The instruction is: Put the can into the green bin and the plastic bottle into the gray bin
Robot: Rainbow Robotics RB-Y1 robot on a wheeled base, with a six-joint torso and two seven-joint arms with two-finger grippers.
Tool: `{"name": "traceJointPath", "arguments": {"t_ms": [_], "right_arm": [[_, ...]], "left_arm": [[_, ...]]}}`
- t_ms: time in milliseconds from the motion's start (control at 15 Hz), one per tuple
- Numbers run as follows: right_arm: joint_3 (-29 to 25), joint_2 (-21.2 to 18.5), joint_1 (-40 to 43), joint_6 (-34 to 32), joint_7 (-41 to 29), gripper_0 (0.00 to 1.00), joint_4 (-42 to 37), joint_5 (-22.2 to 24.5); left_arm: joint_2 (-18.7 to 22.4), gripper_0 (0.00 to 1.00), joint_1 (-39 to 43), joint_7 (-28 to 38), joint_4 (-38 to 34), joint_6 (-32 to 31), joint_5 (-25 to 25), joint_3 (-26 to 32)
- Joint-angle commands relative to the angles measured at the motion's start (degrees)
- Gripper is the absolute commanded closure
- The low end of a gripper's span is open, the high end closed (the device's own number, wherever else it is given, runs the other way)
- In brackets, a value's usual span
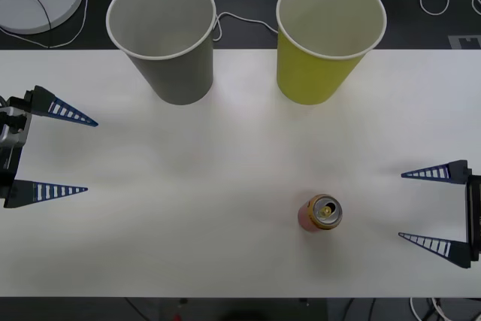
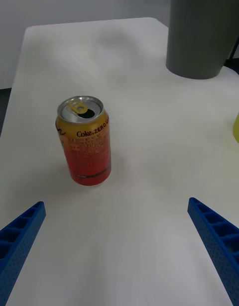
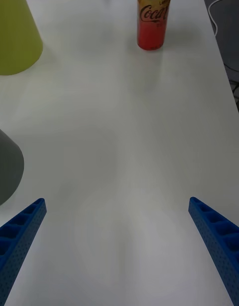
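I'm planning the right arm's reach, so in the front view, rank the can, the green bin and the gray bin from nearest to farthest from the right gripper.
From the open right gripper:
1. The can, upright just inward of it.
2. The green bin, at the table's far edge.
3. The gray bin, far edge, toward the robot's left.

We see the can (image 3: 154, 19) upright on the desk (image 3: 124, 137), apart from the green bin (image 3: 17, 35), our left pincer (image 3: 119, 251) spread wide.

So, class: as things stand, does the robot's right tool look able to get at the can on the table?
Probably yes. The right tool is open at the table's right edge, and the can stands upright just ahead of it with only bare table between. Both bins stand farther back, out of the way.
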Motion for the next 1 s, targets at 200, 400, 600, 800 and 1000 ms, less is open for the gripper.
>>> {"name": "traceJointPath", "arguments": {"t_ms": [200,400,600,800,1000], "right_arm": [[0.81,3.56,-1.14,-1.04,6.44,0.0,4.61,0.01],[1.78,5.67,-2.98,-2.36,11.45,0.0,10.06,0.01],[2.66,7.95,-4.48,-2.36,14.26,0.0,13.66,0.01],[3.54,10.33,-4.74,-1.39,14.52,0.0,14.1,0.1],[4.59,12.88,-4.92,-0.08,14.52,0.0,14.1,0.01]], "left_arm": [[0.0,0.0,0.0,0.0,0.0,0.01,0.0,0.0],[0.0,0.0,0.0,0.0,0.0,0.01,0.0,0.0],[0.0,0.0,0.0,0.0,0.0,0.01,0.0,0.0],[0.0,0.0,0.0,0.0,0.0,0.01,0.0,0.0],[0.0,0.0,0.0,0.0,0.0,0.01,0.0,0.0]]}}
